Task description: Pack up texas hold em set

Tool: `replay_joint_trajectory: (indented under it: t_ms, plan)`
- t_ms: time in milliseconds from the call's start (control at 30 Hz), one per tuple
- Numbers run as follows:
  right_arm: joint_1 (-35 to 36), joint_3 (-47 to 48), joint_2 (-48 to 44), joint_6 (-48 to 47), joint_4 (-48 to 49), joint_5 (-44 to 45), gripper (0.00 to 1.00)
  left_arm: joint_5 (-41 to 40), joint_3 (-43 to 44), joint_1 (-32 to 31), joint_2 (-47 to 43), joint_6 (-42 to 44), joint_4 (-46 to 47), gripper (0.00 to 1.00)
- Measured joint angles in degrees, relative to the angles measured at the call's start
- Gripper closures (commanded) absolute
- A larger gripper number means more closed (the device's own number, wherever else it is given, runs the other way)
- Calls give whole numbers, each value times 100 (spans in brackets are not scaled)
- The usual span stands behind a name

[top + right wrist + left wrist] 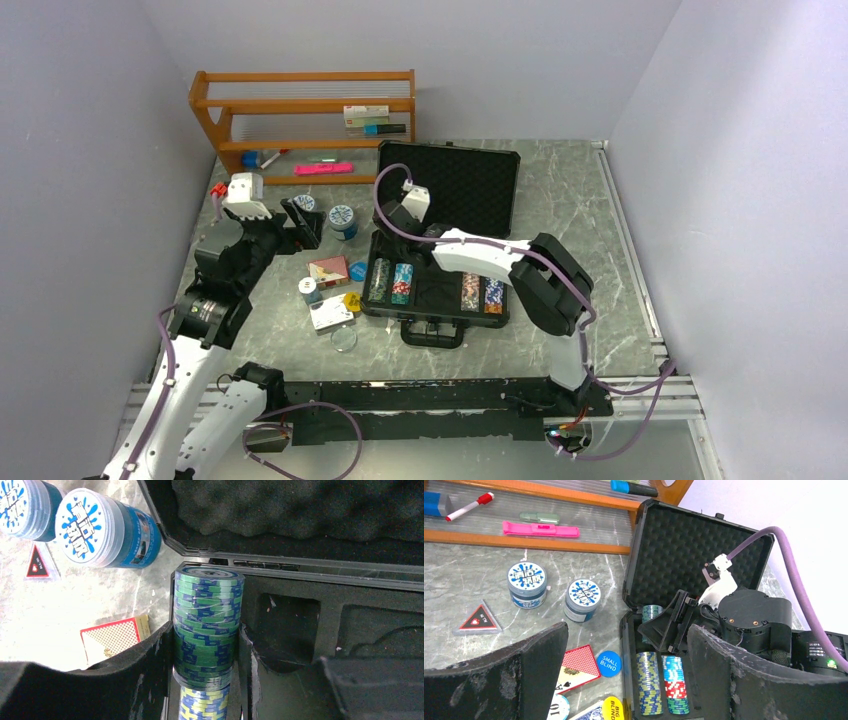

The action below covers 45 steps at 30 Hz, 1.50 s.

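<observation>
**Case.** The black hard briefcase with egg-crate foam lining [462, 185] stands open at the middle of the grey marbled desk [580, 250]. Its lid is raised at the rear and its handle faces the arm bases.

**Contents.** Striped chip rows lie in the tray troughs. On the left are a blue-and-yellow row [649, 682] and a blue, red and white row [675, 685] beside it. Two more rows [481, 294] lie on the right side.

**Right claw.** The right claw [206, 650] reaches over the tray's rear left corner. It is pinching a green-and-blue striped chip stack [207, 605], with one finger pressed to each side. The stack sits in the leftmost trough, in line with the blue-and-yellow row and touching its far end. Whether it is fully seated cannot be told.

**Left claw.** The left claw [303, 222] is spread wide with nothing between its fingers. It hangs over the desk left of the case.

**Loose items outside the case, on the left:**
- a red-backed card deck [576, 667]
- a blue round "small blind" disc [608, 663] just beside the deck
- a yellow round "big blind" button [613, 707] near the case wall

**Other items.** Two round blue-and-white tubs [554, 592] stand near the orange wooden shelf [300, 105].
</observation>
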Motion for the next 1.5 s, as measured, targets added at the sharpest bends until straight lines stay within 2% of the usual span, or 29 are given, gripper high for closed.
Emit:
replay_joint_trajectory:
  t_ms: [667, 900, 1033, 1133, 1267, 1500]
  plan:
    - [57, 807, 291, 105, -1228, -354, 70, -7, -28, -2, -42, -2, 0, 7]
    - [68, 883, 291, 87, -1399, -352, 58, -7, -28, -2, -55, -2, -11, 7]
    - [66, 994, 354, 50, -1530, -361, 41, -66, -28, -2, -63, -2, -26, 7]
    - [66, 1082, 365, -2, -1578, -367, 36, -109, -28, -2, -63, -2, -42, 7]
    - [66, 1185, 365, -98, -1598, -341, 38, -118, -28, -2, -63, -2, -42, 7]
    - [50, 1196, 363, -315, -1591, -291, 49, -166, -28, -2, -61, -2, -42, 7]
